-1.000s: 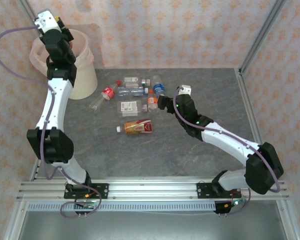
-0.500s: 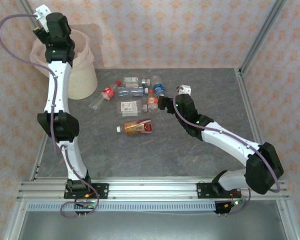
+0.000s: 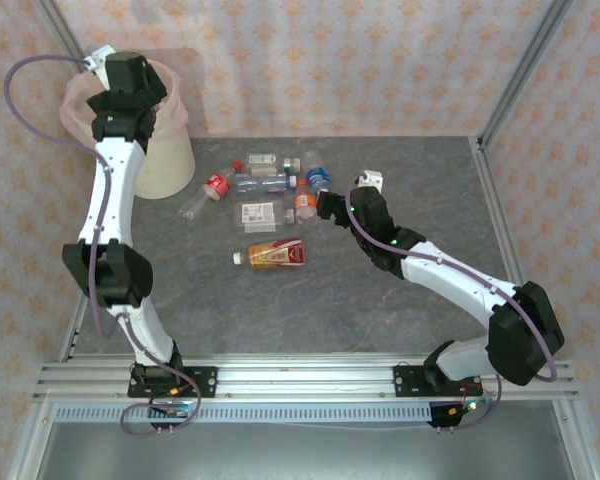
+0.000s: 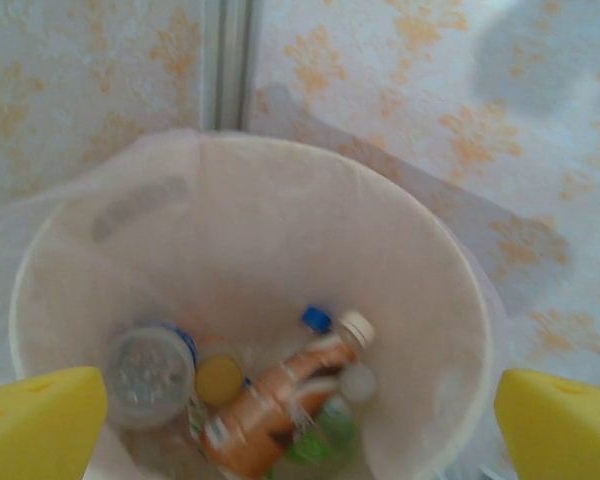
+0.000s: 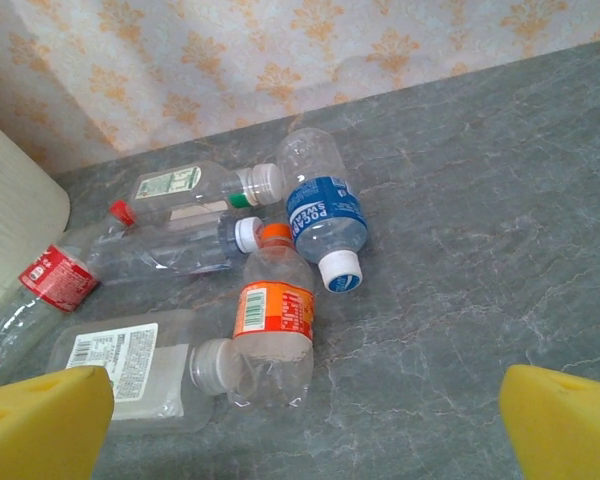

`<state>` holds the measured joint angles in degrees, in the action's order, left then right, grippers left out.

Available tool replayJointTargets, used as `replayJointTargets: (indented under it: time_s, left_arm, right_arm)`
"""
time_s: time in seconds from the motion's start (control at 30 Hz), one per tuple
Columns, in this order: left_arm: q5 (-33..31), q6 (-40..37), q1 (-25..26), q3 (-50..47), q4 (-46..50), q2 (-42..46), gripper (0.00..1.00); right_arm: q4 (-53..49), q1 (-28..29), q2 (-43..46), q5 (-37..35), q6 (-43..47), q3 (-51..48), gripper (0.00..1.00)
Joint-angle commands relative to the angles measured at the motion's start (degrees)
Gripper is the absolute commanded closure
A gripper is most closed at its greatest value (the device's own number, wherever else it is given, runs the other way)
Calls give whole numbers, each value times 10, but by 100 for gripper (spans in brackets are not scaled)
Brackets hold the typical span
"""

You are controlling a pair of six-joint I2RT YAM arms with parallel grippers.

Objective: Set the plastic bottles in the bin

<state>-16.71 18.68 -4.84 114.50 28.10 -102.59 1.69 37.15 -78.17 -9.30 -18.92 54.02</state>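
The cream bin point(image 3: 168, 152) stands at the table's far left. My left gripper point(image 3: 120, 78) hangs above its mouth, open and holding nothing. In the left wrist view its yellow fingers point(image 4: 40, 420) frame the bin's rim point(image 4: 452, 290), and several plastic bottles lie inside, among them an orange-brown one point(image 4: 280, 405). My right gripper point(image 3: 326, 208) is open well above the table beside the loose bottles. Straight ahead of it lie an orange-labelled bottle point(image 5: 275, 325), a blue-labelled one point(image 5: 325, 210) and a white-labelled one point(image 5: 130, 365). A red-labelled bottle point(image 5: 50, 280) lies further left.
A flat orange-brown bottle point(image 3: 273, 255) lies alone nearer the arms. Patterned walls close in the back and both sides, with a metal post point(image 3: 520, 70) at the back right. Bare grey tabletop point(image 3: 280, 310) stretches in front of the bottles.
The left arm has swung its wrist from the bin's far left edge to over the bin's mouth, and its jaws have opened. The right arm has stayed still.
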Motion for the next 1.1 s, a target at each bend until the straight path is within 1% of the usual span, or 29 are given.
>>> replayJointTargets:
  time_s: [0.0, 0.07, 0.13, 0.2, 0.27, 0.33, 0.4, 0.47, 0.53, 0.6, 0.73, 0.83, 0.9, 1.0, 1.07]
  left_arm:
    - [21, 38, 20, -75, -67, 74, 0]
    - [18, 45, 36, -116, -77, 99, 0]
    - [16, 29, 51, -153, -88, 121, 0]
    - [37, 0, 62, -170, -82, 130, 0]
    - [67, -34, 72, -163, -46, 124, 0]
    - [81, -85, 91, -138, 7, 108, 0]
    - [81, -147, 116, -116, 63, 89, 0]
    - [63, -214, 144, -110, 108, 71, 0]
    - [30, -256, 162, -126, 140, 57, 0]
    - [23, -260, 162, -140, 169, 49, 0]
    - [66, -296, 163, -151, 237, 22, 0]
    - [20, -323, 158, -148, 259, -19, 0]
    - [18, -335, 146, -135, 275, -51, 0]
    - [25, -359, 137, -86, 323, -121, 0]
    - [16, -369, 133, -57, 336, -161, 0]
  right_arm:
    - [-11, -4, -4, -17, -16, 19, 1]
    - [-11, -4, -2, -20, -20, 16, 1]
    - [-10, -5, 2, -25, -23, 10, 1]
    - [-9, -5, 8, -29, -23, 6, 1]
    - [-9, -6, 14, -34, -23, 1, 1]
    - [-9, -6, 19, -40, -23, -5, 1]
    - [-7, -7, 22, -46, -23, -9, 1]
    - [-4, -8, 23, -47, -26, -12, 1]
    - [-3, -9, 22, -46, -27, -13, 1]
    - [-4, -9, 23, -46, -26, -13, 1]
    - [-5, -12, 21, -50, -20, -11, 1]
    - [-6, -14, 16, -45, -20, -8, 1]
    - [-7, -14, 15, -42, -20, -6, 1]
    - [-8, -14, 16, -43, -21, -8, 1]
    - [-8, -15, 19, -48, -22, -11, 1]
